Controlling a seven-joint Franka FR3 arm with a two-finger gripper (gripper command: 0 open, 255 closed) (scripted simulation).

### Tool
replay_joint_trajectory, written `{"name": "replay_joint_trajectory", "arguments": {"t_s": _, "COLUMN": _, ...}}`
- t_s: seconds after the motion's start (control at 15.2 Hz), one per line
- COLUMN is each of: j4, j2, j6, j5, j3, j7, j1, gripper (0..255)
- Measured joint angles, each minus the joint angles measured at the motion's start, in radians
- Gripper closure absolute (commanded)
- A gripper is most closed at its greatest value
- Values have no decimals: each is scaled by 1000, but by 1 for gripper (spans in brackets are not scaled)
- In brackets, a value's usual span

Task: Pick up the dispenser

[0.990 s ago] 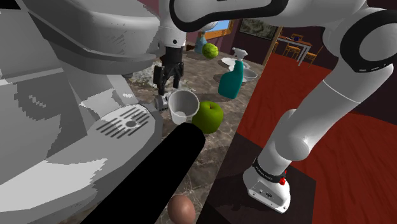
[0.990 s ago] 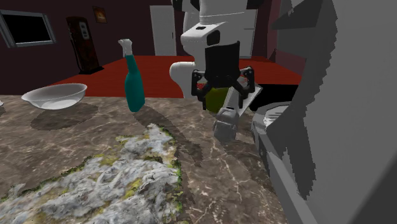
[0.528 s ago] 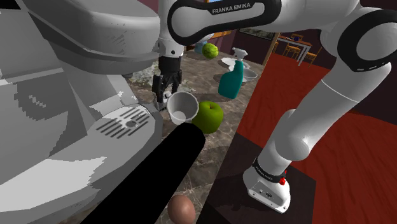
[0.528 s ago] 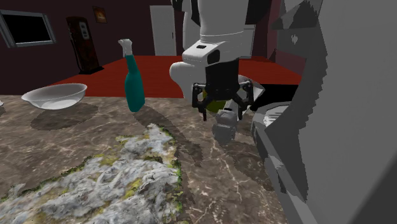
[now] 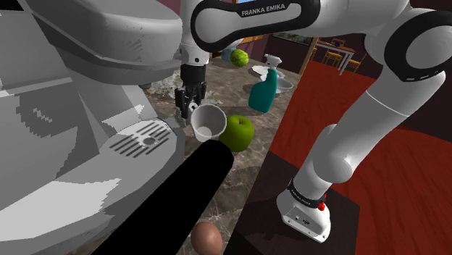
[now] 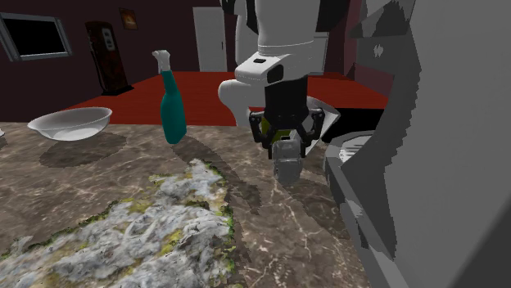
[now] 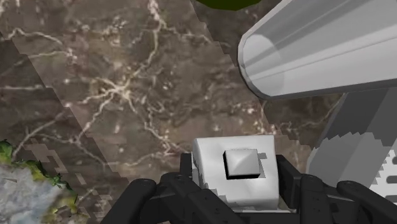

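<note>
Hanging low over the brown stone counter (image 6: 123,188), the black gripper (image 6: 283,141) is pointing straight down at the dispenser (image 6: 287,166). The dispenser is a small grey thing with a square top and a little bump in the middle of it. It stands on the counter right next to the big grey machine (image 5: 87,130) and close to a white cup (image 5: 208,122) that leans on its side. In the wrist view the two black fingers (image 7: 172,194) sit on both sides of the square top and look like they are pressing on it, so the claw seems to be clamped on the dispenser. I think the reaching part is done and the grabbing part is just about done too. The lifting part is not done yet, because in the second exterior view the bottom of the dispenser looks like it is resting on the counter. What is left is to go up with it and keep it from slipping out. The cup is very near, and a green apple (image 5: 237,132) is just behind the cup, so the hand should go straight up and not bump them. A blue-green spray bottle (image 6: 171,102) and a see-through bowl (image 6: 70,123) stand well away on the counter and are not in the way. A brown egg (image 5: 206,237) lies far off near the shoulder view's bottom edge.
</note>
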Motion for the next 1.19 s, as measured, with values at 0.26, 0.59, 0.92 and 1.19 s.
{"name": "replay_joint_trajectory", "arguments": {"t_s": 0.26, "j4": 10, "j2": -2, "j6": -14, "j5": -1, "j3": -2, "j7": 0, "j1": -2, "gripper": 255}}
{"name": "replay_joint_trajectory", "arguments": {"t_s": 0.59, "j4": 65, "j2": -12, "j6": -79, "j5": -2, "j3": -5, "j7": 5, "j1": -3, "gripper": 255}}
{"name": "replay_joint_trajectory", "arguments": {"t_s": 0.92, "j4": 130, "j2": -14, "j6": -146, "j5": -4, "j3": -7, "j7": 11, "j1": -4, "gripper": 255}}
{"name": "replay_joint_trajectory", "arguments": {"t_s": 1.19, "j4": 173, "j2": -18, "j6": -193, "j5": -5, "j3": -11, "j7": 12, "j1": -6, "gripper": 255}}
